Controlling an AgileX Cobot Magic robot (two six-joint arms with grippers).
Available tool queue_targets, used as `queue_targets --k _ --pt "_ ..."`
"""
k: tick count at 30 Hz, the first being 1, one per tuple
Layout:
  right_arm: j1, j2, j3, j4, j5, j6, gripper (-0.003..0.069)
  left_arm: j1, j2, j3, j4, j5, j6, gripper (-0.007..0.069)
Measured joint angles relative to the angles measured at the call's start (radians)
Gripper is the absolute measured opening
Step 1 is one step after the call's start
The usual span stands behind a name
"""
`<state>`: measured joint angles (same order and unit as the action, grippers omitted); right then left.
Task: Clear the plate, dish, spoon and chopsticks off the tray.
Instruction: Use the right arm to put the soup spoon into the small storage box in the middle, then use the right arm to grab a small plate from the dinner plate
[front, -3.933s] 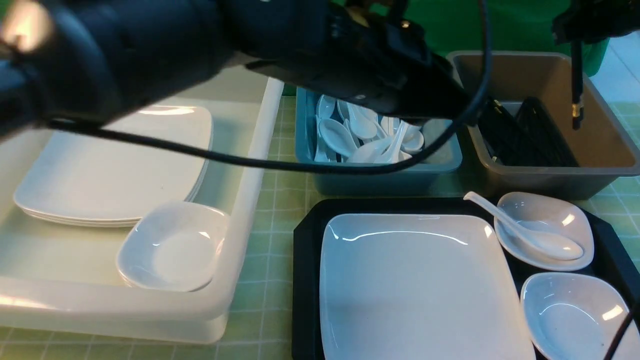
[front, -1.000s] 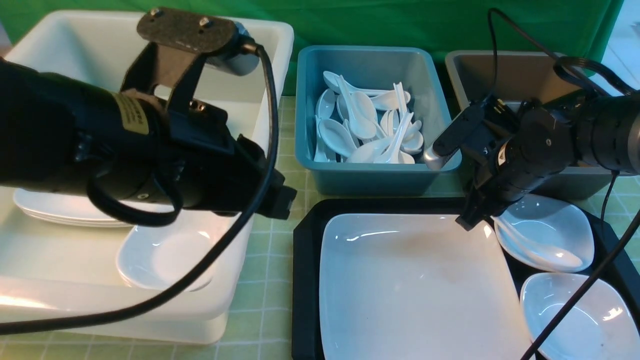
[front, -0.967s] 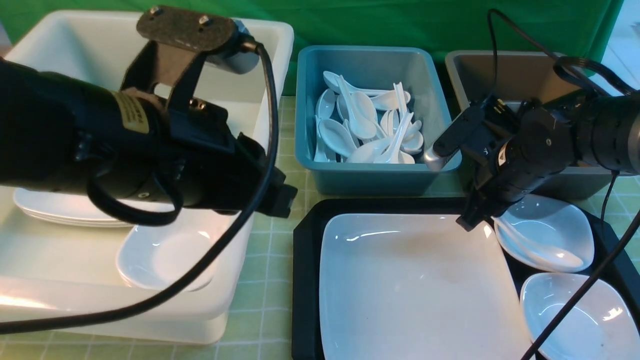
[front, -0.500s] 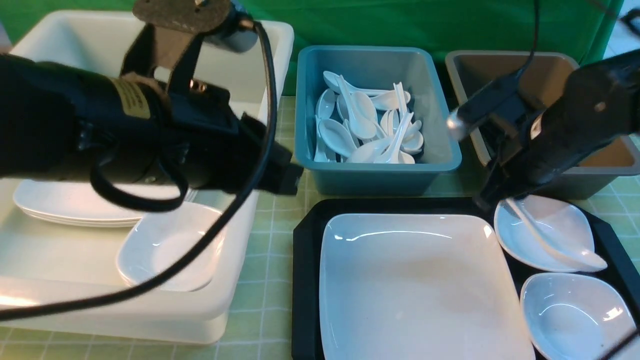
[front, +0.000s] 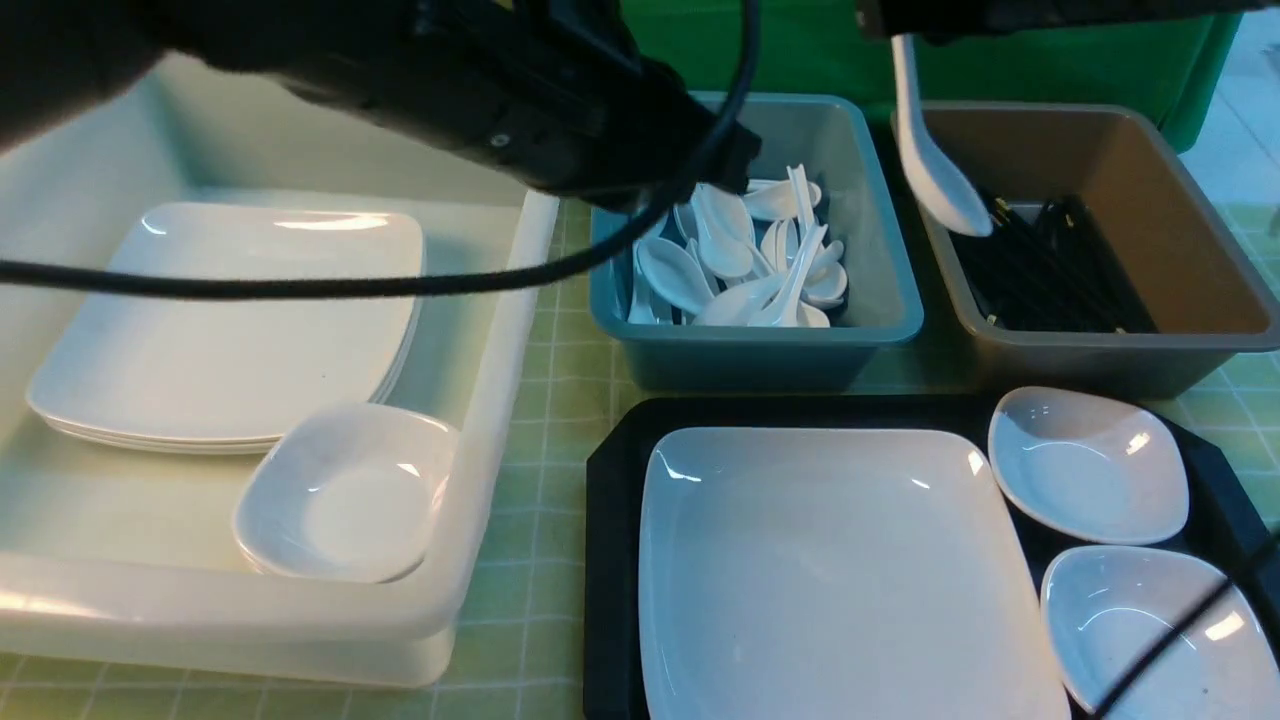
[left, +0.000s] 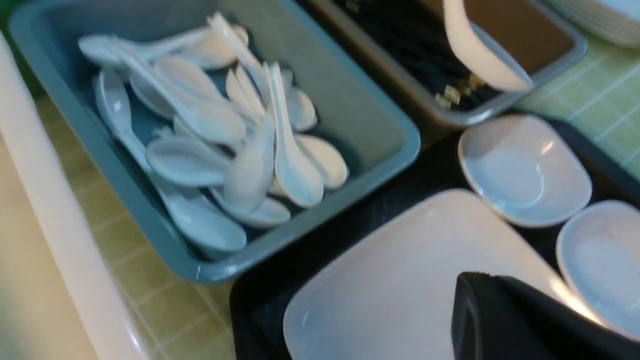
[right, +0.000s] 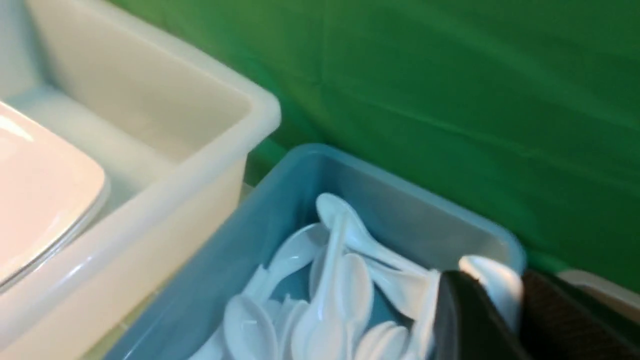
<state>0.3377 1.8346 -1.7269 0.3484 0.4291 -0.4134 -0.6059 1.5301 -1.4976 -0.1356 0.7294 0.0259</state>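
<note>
The right gripper (right: 505, 320) pinches the handle of the white soup spoon (front: 932, 150), which hangs bowl-down beneath it, off the black tray (front: 610, 560); next, I judge, carry it left over the blue spoon tub (front: 880, 300) and release.

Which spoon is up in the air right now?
The spoon hanging bowl-down from the right gripper; the other spoons all lie piled in the blue tub.

The glossy white plate (front: 850, 570) and spoon (front: 935, 170) are gleaming smoothly, while the black tray (front: 610, 560) and blue tub (front: 750, 360) are looking like duller plastic.
</note>
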Motion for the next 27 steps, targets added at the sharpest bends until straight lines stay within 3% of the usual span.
queue_targets --k 5,10,11,13,15,16,18,20,24,27 --pt "0.0 0.241 -0.203 0.002 0.057 0.068 0.0139 0.0 0.069 -0.016 0.011 0.189 -0.001 -0.0017" --pt "0.0 0.295 -0.257 0.001 0.121 0.11 0.0394 0.0 0.07 -0.02 0.015 0.253 -0.001 -0.0017" --pt "0.0 0.286 -0.264 -0.004 0.181 0.114 0.0477 0.0 0.07 -0.02 0.015 0.262 -0.001 -0.0017" --pt "-0.001 0.264 -0.275 -0.043 0.298 0.129 0.0521 0.0 0.07 -0.02 0.015 0.273 -0.001 -0.0017" --pt "-0.001 0.214 -0.282 -0.12 0.453 0.151 0.0482 0.0 0.068 -0.02 0.015 0.286 0.003 -0.0017" --pt "-0.001 0.182 -0.282 -0.173 0.547 0.156 0.0409 0.0 0.067 -0.02 0.015 0.294 0.009 -0.0017" --pt "-0.003 0.114 -0.262 -0.274 0.683 0.168 0.019 0.0 0.06 -0.02 0.015 0.314 0.029 -0.0017" --pt "-0.021 0.026 -0.183 -0.322 0.734 0.192 0.0082 0.0 0.046 -0.018 0.007 0.329 0.045 -0.0017" --pt "-0.059 -0.216 0.223 -0.361 0.755 0.203 0.004 -0.012 -0.022 0.056 -0.01 0.332 0.1 -0.0017" --pt "-0.038 -0.347 0.481 -0.362 0.698 0.178 0.0115 -0.027 -0.064 0.128 -0.035 0.32 0.133 -0.0017"
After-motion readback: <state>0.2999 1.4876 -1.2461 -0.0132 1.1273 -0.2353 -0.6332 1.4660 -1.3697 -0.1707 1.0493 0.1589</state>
